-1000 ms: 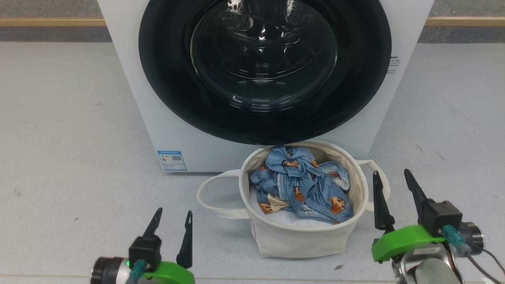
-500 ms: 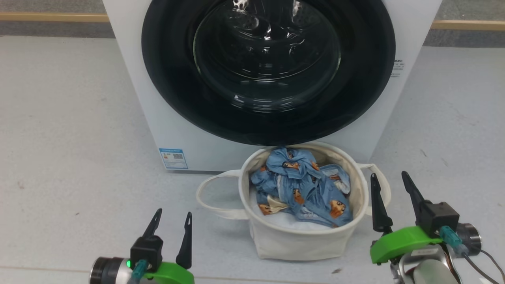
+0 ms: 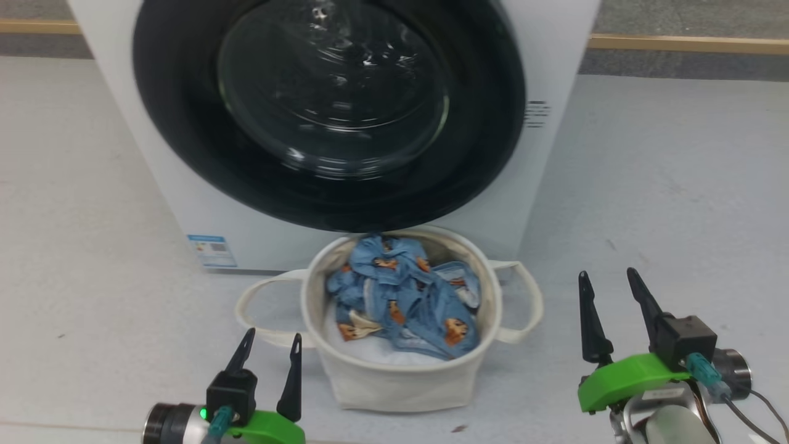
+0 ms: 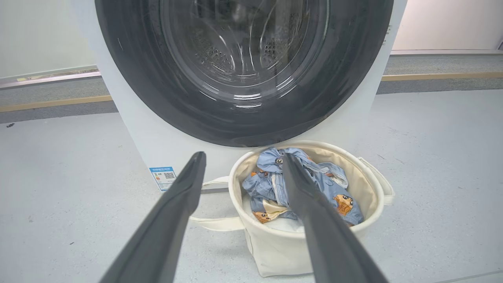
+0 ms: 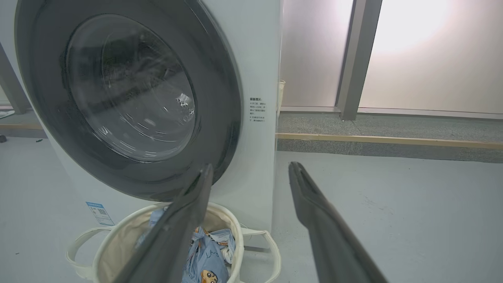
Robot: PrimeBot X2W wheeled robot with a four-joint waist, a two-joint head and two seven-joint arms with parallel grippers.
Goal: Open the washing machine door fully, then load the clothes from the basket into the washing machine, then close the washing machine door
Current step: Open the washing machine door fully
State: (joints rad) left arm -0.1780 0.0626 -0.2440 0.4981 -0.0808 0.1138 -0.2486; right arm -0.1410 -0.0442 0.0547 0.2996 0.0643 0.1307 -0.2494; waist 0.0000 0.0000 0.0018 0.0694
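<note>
Currently we are logging both hands idle: the left gripper (image 3: 273, 334), at the lower left of the head view, is holding its fingers (image 3: 291, 376) apart on nothing, and the right gripper (image 3: 607, 272) at the lower right is doing the same. The washing machine door (image 3: 330, 105) is filling the upper centre and sitting shut against the washing machine (image 3: 246, 240), so we are judging step one as not yet begun

Risks we are flagging:
- No handle is showing on the glossy black rim, so fingers may be skating off instead of catching an edge
- The basket (image 3: 400, 382) is standing just below the door's bottom edge, centre frame; whether it is touching the machine we cannot tell. A swinging door or reaching arm may be tipping it, soft-walled as it is looking
- The clothes (image 3: 400, 296) are lying tangled, so one pull may be dragging the whole bundle out, dropping part on the floor (image 3: 678, 185) or leaving a sleeve across the opening

Containers:
- Basket: holding the blue bear-print clothes in one crumpled heap on a white liner (image 3: 376, 353)
- Drum (image 4: 214, 55): through the glass, left wrist view, we are making out bare perforated steel and no fabric, though reflections are hiding part
</note>
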